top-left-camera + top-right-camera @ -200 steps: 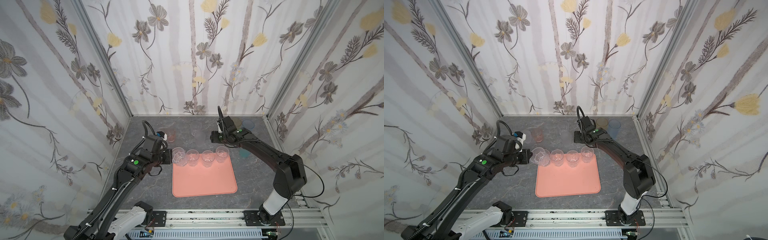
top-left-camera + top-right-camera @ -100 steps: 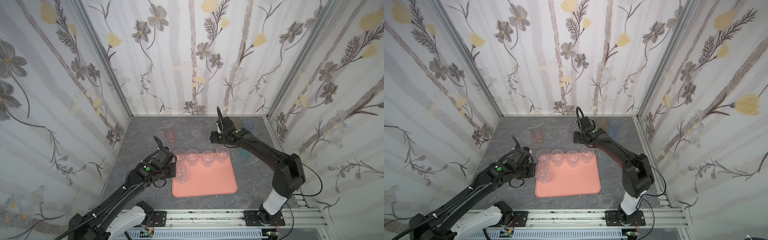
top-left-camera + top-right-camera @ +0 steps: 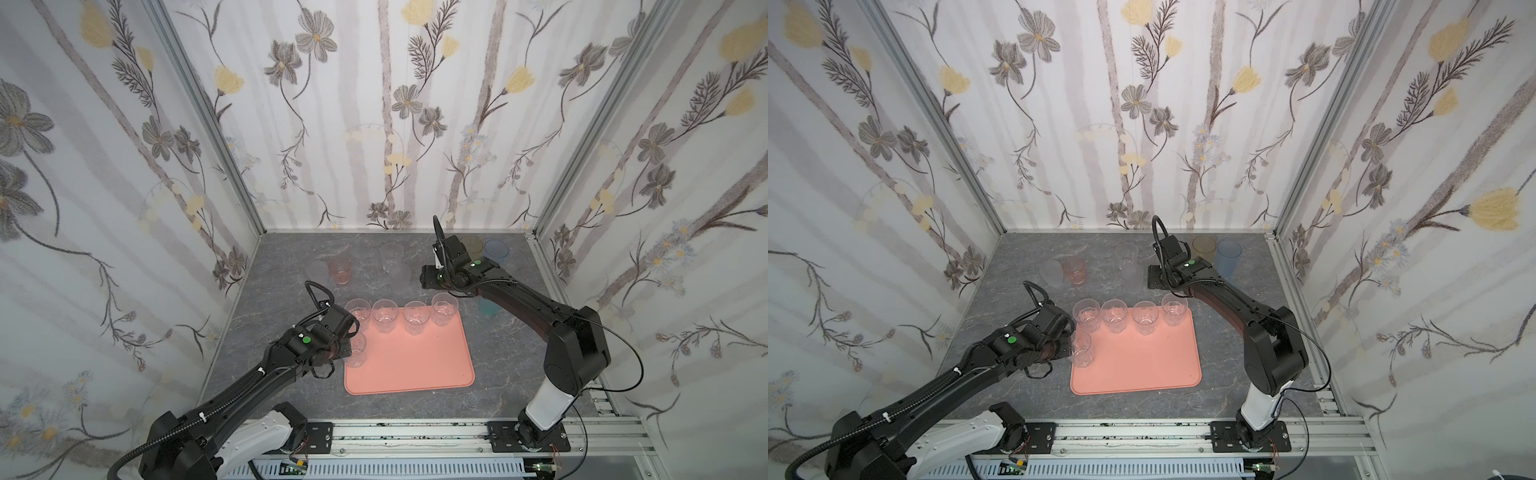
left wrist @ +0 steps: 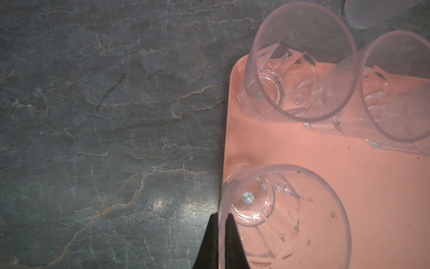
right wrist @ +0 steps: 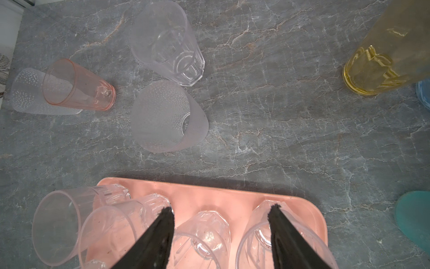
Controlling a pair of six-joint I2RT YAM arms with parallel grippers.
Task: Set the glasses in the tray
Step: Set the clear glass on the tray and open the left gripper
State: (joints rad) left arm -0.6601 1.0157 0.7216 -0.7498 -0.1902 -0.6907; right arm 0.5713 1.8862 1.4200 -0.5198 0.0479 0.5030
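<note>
The salmon-pink tray (image 3: pixel 415 368) (image 3: pixel 1142 368) lies at the table's middle. Several clear glasses (image 3: pixel 384 316) stand in a row along its back edge. My left gripper (image 4: pixel 221 217) (image 3: pixel 352 337) is shut on the rim wall of another clear glass (image 4: pixel 286 221) (image 3: pixel 356 352) (image 3: pixel 1082 350), upright at the tray's left edge, in front of the row. My right gripper (image 5: pixel 221 208) (image 3: pixel 426 277) hovers open above the tray's back edge with nothing between its fingers. Behind the tray stand a pink glass (image 3: pixel 340 271), a clear faceted glass (image 3: pixel 392 254), amber (image 3: pixel 471 245), blue (image 3: pixel 496 251) and teal (image 3: pixel 487 306) glasses.
Two frosted glasses stand on the grey stone table: one (image 5: pixel 162 116) just behind the tray, another (image 5: pixel 28 93) beside the pink glass. Flowered walls close in the back and both sides. The tray's front half (image 3: pixel 1142 374) holds nothing.
My left arm has carried the clear glass from beside the row's left end toward the front and down to the tray's left edge. The right arm has barely moved.
</note>
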